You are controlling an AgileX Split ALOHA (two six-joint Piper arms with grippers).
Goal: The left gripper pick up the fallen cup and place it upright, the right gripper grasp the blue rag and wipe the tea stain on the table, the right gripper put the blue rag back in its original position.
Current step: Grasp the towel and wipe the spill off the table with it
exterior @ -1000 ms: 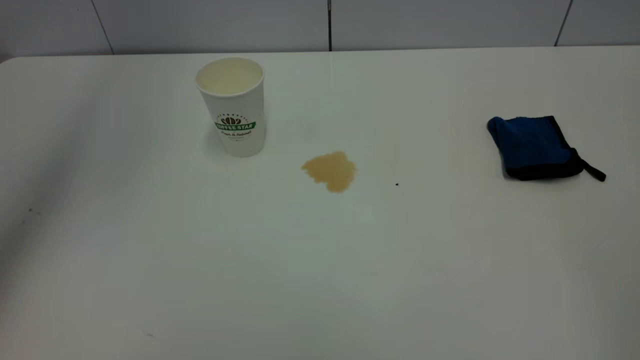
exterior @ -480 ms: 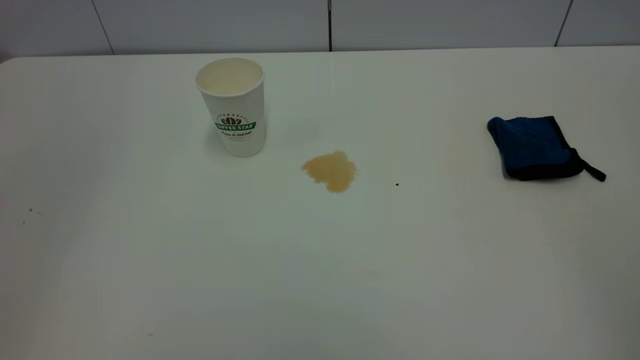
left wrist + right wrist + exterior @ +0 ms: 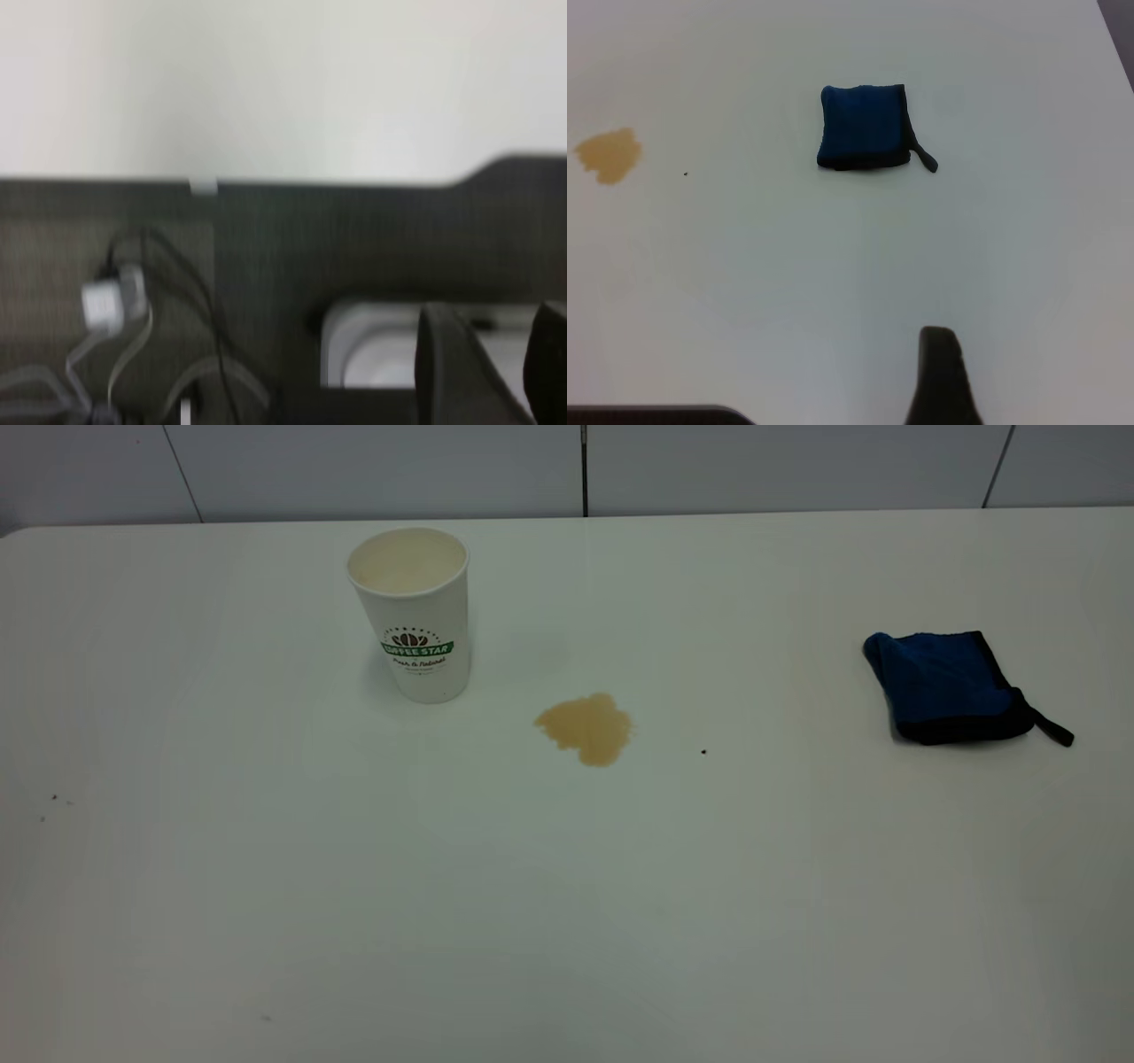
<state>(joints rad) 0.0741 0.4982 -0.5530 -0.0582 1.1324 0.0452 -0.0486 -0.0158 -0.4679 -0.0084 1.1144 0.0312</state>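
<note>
Cup upright, stain unwiped, rag untouched on the plain white tabletop point(image 3: 567, 921).
Tall white paper cup point(image 3: 412, 615) stands beside the light-brown tea stain point(image 3: 585, 728); folded dark-blue rag point(image 3: 865, 126) lies well ahead of the right tool point(image 3: 943, 376), nothing gripped. Left tool point(image 3: 492, 363) off the tabletop; left partly open, right wide open.

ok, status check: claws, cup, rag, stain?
Cup upright on the table. Tea stain unwiped. Blue rag untouched at the right side. Right claw well short of the rag; left claw off the table edge. Nothing in the way.
</note>
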